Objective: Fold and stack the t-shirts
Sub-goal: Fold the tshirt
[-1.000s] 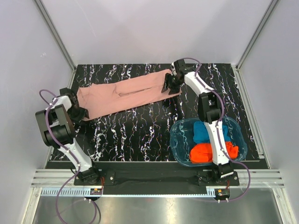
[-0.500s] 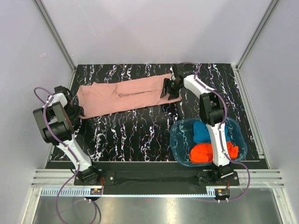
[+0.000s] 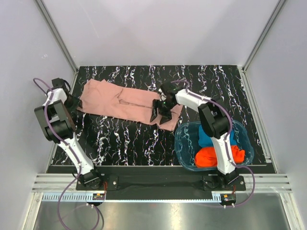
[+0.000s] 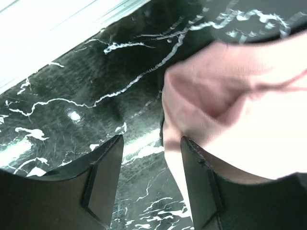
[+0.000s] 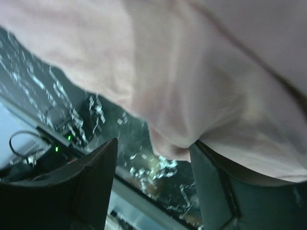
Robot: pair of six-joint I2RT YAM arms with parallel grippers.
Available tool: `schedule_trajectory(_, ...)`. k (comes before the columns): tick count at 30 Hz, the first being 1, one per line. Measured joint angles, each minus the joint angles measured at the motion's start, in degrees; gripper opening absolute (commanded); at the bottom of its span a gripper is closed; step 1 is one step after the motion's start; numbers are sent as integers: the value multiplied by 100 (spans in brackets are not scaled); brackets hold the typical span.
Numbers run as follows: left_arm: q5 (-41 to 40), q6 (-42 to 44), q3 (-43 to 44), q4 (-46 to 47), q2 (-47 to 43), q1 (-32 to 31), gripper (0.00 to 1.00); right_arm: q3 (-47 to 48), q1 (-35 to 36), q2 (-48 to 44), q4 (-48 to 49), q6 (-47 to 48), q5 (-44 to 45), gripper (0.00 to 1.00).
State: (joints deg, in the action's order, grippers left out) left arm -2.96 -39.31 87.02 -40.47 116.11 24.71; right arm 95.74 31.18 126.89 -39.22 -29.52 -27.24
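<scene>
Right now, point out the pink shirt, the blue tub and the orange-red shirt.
pink shirt (image 3: 109, 102), top external view, middle of the cloth
blue tub (image 3: 186, 140), top external view, left wall
orange-red shirt (image 3: 207, 158), top external view, left half

pink shirt: plain dusty pink | table: black, white marble veining | tub: translucent blue | blue shirt: solid mid-blue | orange-red shirt: solid, bright | arms: white links, black joints | walls: pale grey | front rail: silver
</scene>
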Motion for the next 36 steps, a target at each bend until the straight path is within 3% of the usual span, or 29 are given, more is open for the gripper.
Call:
schedule_trajectory(3,79,249,-529,317,-522,-105,55,173,181,-9,-289,90,-120,76)
schedule_trajectory(7,66,501,-1545,616,-1875,-564,57,938,155,-9,-892,605,59,87)
schedule_trajectory(10,-118,535,-1937,752,-2892,-1132,70,1722,94,-9,-1211,1060,393,93)
schedule_trajectory(13,-385,413,-1910,866,-3327,-1644,72,2367,-15,26,-1375,1390,752,100)
schedule_trajectory(16,-680,203,-1078,590,-2734,-1965,72,2815,-160,221,-1486,1683,1038,100)
schedule_trajectory(22,-1174,-470,758,-153,-671,-2343,76,2997,-400,824,-1574,2260,1322,100)
schedule_trajectory(27,-1349,-1198,1523,-1266,299,-2474,76,2929,-396,1093,-1637,2608,1325,100)
schedule_trajectory(36,-1370,-1910,2031,-1985,909,-2450,82,2026,-319,881,-1246,3049,1534,100)
